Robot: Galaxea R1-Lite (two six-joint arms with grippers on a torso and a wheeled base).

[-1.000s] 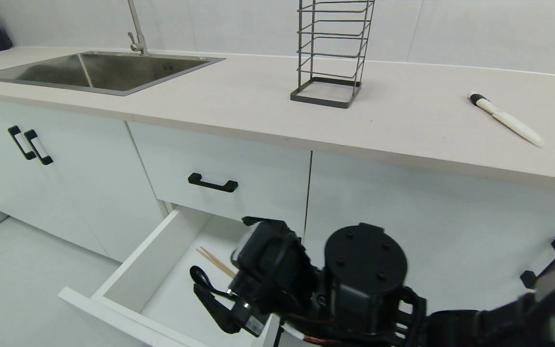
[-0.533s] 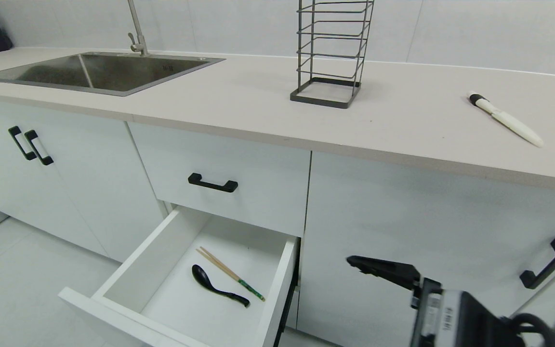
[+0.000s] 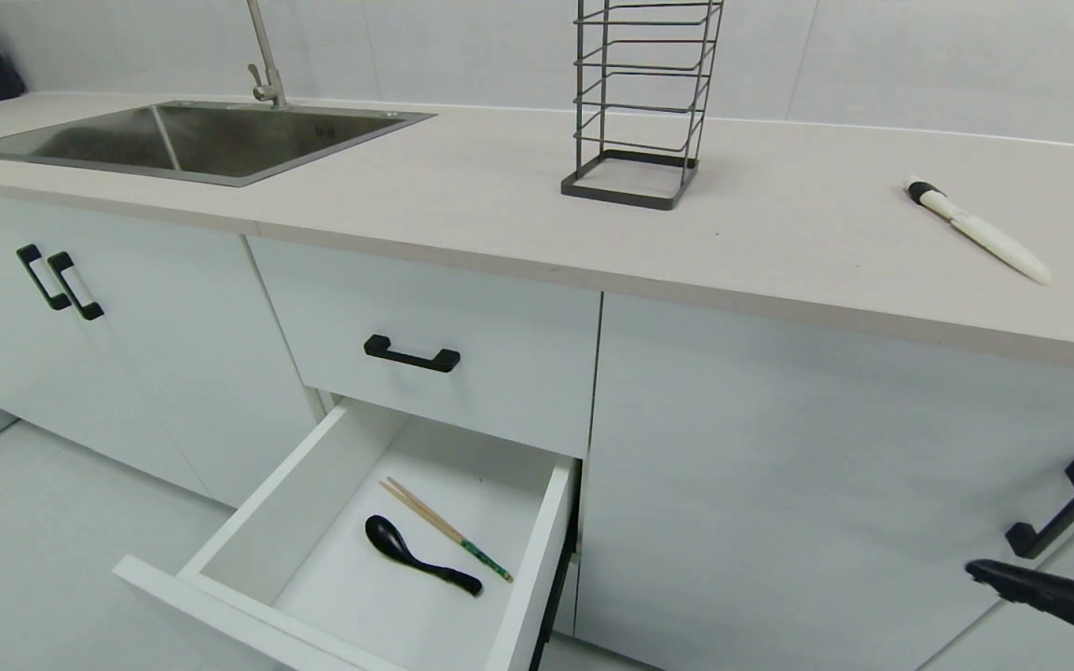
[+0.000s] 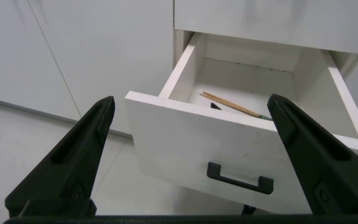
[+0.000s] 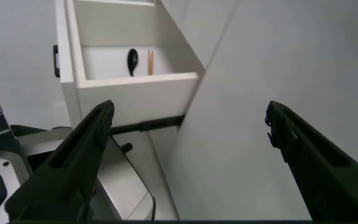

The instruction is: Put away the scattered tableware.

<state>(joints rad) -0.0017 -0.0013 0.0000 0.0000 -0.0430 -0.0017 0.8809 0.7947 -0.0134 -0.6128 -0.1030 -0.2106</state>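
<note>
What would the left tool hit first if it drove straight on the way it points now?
Probably the open drawer's front panel, near its top edge; the left tool, open, faces it. Depth is unclear, so it might pass just over into the drawer.

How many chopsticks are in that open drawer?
2. The chopsticks lie side by side on the floor of the open drawer, right next to the black spoon; more could be hidden behind the drawer's front.
</note>
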